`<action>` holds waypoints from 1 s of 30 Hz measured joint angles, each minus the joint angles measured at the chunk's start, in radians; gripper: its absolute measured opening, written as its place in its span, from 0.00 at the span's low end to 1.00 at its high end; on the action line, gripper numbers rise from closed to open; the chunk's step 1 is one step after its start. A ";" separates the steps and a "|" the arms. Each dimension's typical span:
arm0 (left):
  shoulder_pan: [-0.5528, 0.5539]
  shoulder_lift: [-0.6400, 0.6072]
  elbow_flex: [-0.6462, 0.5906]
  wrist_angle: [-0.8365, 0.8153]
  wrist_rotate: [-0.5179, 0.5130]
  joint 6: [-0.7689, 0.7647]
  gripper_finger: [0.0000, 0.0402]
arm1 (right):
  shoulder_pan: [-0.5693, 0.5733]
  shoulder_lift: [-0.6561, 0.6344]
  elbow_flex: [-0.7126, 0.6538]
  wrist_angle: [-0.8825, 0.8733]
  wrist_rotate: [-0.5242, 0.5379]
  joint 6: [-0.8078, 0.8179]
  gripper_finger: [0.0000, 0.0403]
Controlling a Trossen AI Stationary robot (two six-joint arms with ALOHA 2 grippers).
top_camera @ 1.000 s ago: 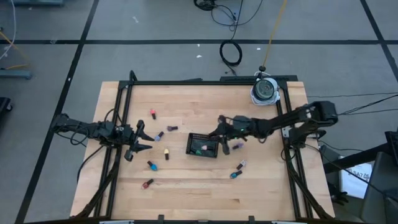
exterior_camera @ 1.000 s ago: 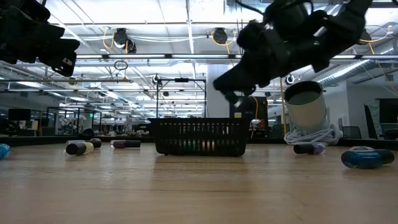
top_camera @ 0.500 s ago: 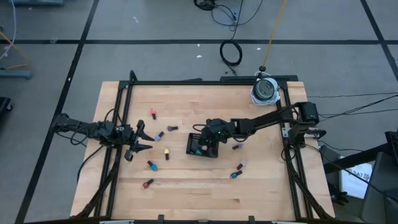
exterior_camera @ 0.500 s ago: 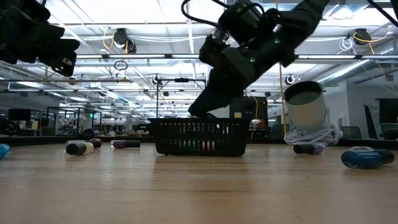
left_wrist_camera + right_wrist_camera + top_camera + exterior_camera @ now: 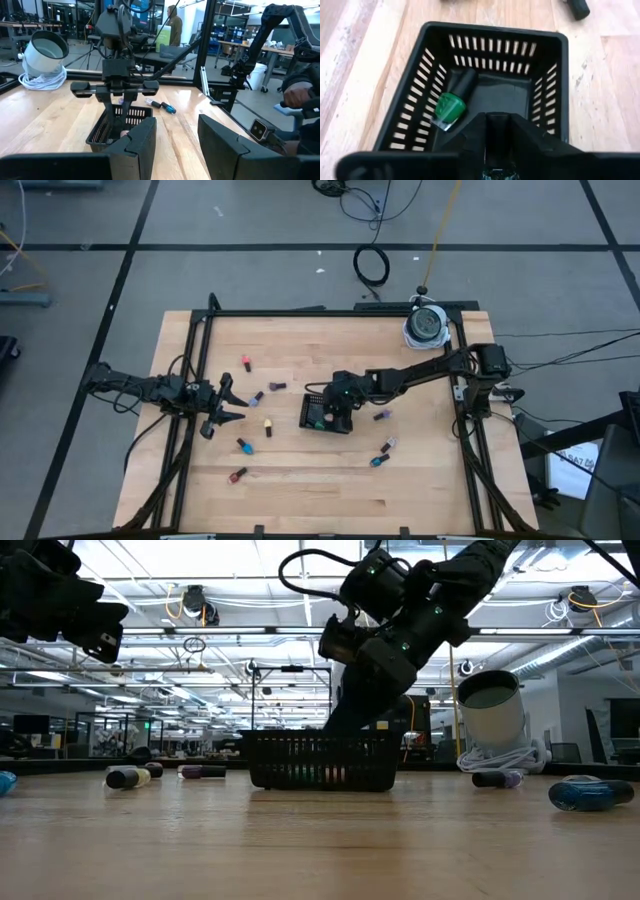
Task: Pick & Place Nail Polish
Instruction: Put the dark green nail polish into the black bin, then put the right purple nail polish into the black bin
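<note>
Over the black mesh tray (image 5: pixel 422 90) I am lowering the right tool (image 5: pixel 497 150), slightly open, though whether its spread is changing I cannot tell, so its bottle lands beside the green nail polish (image 5: pixel 451 104).

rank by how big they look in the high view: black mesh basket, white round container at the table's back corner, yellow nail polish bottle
1. Black mesh basket and white round container: they look alike, so no ranking, and the right arm covers part of the basket.
2. Yellow nail polish bottle, by far the smallest.

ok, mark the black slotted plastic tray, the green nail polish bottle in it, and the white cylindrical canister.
black slotted plastic tray (image 5: pixel 546 95), right wrist view, on its side wall.
green nail polish bottle (image 5: pixel 450 106), right wrist view, on the green body.
white cylindrical canister (image 5: pixel 491 712), low view, on its side.
</note>
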 joint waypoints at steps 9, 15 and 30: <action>0.000 0.000 0.000 0.000 0.000 0.000 0.36 | 0.001 -0.011 0.000 -0.013 -0.006 0.013 0.38; 0.000 0.000 0.000 0.000 0.000 0.000 0.36 | 0.014 -0.095 0.000 -0.087 0.001 -0.024 0.40; 0.000 0.000 0.000 -0.001 0.000 0.000 0.36 | 0.102 -0.322 -0.054 -0.506 0.229 0.034 0.41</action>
